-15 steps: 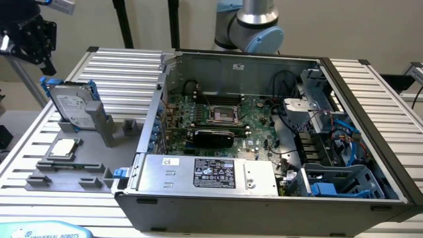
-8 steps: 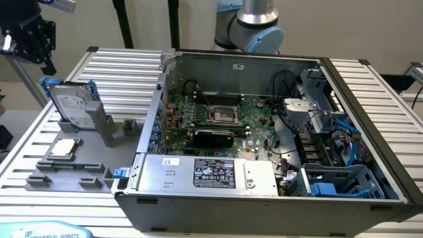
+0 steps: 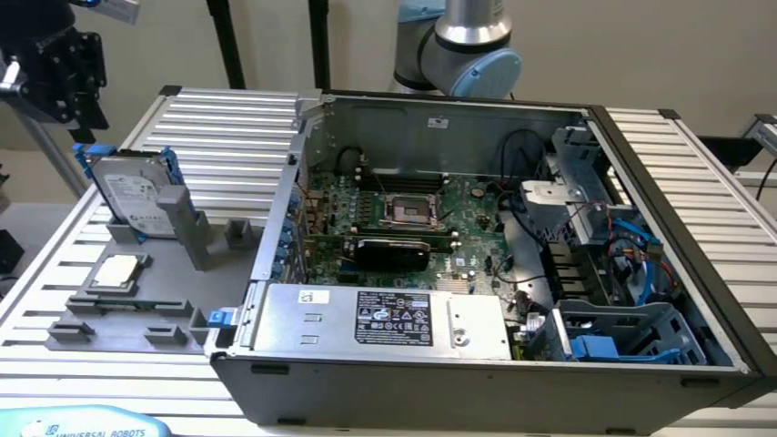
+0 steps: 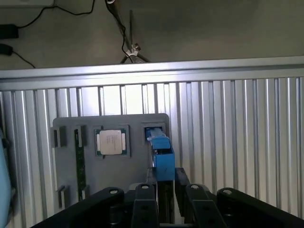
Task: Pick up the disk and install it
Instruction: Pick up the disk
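A ribbed metal surface (image 3: pixel 218 118) carries an open computer case (image 3: pixel 486 382), which holds a motherboard (image 3: pixel 413 214) and a silver box (image 3: pixel 382 319). Just beside the case's wall is a grey holder (image 3: pixel 182 314). The disk (image 3: pixel 131 196) stands upright in the holder's slot, silver-grey with a white label and blue rails, and a chip (image 3: pixel 116 270) lies flat nearby. The end effector (image 3: pixel 55 68) hangs above the disk with open air between them, its fingers partly spread and gripping nothing.
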Tool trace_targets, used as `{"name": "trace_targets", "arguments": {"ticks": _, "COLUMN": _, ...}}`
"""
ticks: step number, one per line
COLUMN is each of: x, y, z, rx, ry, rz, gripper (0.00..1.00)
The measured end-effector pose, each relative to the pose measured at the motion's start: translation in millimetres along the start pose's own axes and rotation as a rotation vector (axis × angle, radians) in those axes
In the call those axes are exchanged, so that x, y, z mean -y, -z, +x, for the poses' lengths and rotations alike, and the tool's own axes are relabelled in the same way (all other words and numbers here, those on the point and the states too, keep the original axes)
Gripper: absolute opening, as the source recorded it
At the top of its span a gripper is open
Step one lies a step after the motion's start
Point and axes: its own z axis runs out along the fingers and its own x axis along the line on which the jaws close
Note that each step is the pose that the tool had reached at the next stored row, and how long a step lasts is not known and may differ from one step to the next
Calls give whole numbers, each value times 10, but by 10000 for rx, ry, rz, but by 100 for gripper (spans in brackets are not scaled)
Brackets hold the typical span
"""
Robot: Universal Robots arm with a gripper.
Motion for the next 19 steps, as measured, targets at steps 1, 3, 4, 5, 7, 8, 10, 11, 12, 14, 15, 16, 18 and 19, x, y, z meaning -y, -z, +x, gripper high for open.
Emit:
{"name": "trace_targets", "arguments": {"ticks": 1, "x": 0, "y": 0, "z": 0, "rx": 0, "ry": -1, "rz": 0, "gripper": 36}}
{"name": "trace_targets", "arguments": {"ticks": 3, "x": 0, "y": 0, "z": 0, "rx": -1, "ry": -1, "rz": -1, "gripper": 47}}
{"name": "trace_targets", "arguments": {"ticks": 4, "x": 0, "y": -3, "z": 0, "rx": -1, "ry": 0, "rz": -1, "gripper": 47}}
{"name": "trace_targets", "arguments": {"ticks": 5, "x": 1, "y": -8, "z": 0, "rx": 1, "ry": 0, "rz": 1, "gripper": 47}}
{"name": "trace_targets", "arguments": {"ticks": 7, "x": 1, "y": -28, "z": 0, "rx": 0, "ry": 0, "rz": 0, "gripper": 54}}
{"name": "trace_targets", "arguments": {"ticks": 8, "x": 1, "y": -46, "z": 0, "rx": 0, "ry": 0, "rz": 1, "gripper": 54}}
{"name": "trace_targets", "arguments": {"ticks": 10, "x": 0, "y": -82, "z": -1, "rx": 1, "ry": -1, "rz": 7, "gripper": 54}}
{"name": "trace_targets", "arguments": {"ticks": 11, "x": -1, "y": -100, "z": -1, "rx": 1, "ry": -1, "rz": 9, "gripper": 54}}
{"name": "trace_targets", "arguments": {"ticks": 12, "x": -2, "y": -118, "z": -2, "rx": 1, "ry": -1, "rz": 10, "gripper": 54}}
{"name": "trace_targets", "arguments": {"ticks": 14, "x": -3, "y": -154, "z": -4, "rx": 0, "ry": 0, "rz": 10, "gripper": 54}}
{"name": "trace_targets", "arguments": {"ticks": 15, "x": -3, "y": -172, "z": -6, "rx": 1, "ry": 0, "rz": 10, "gripper": 54}}
{"name": "trace_targets", "arguments": {"ticks": 16, "x": -3, "y": -191, "z": -8, "rx": 1, "ry": 0, "rz": 11, "gripper": 54}}
{"name": "trace_targets", "arguments": {"ticks": 18, "x": -3, "y": -227, "z": -10, "rx": 0, "ry": 1, "rz": 10, "gripper": 54}}
{"name": "trace_targets", "arguments": {"ticks": 19, "x": -3, "y": -246, "z": -11, "rx": 1, "ry": 0, "rz": 11, "gripper": 54}}
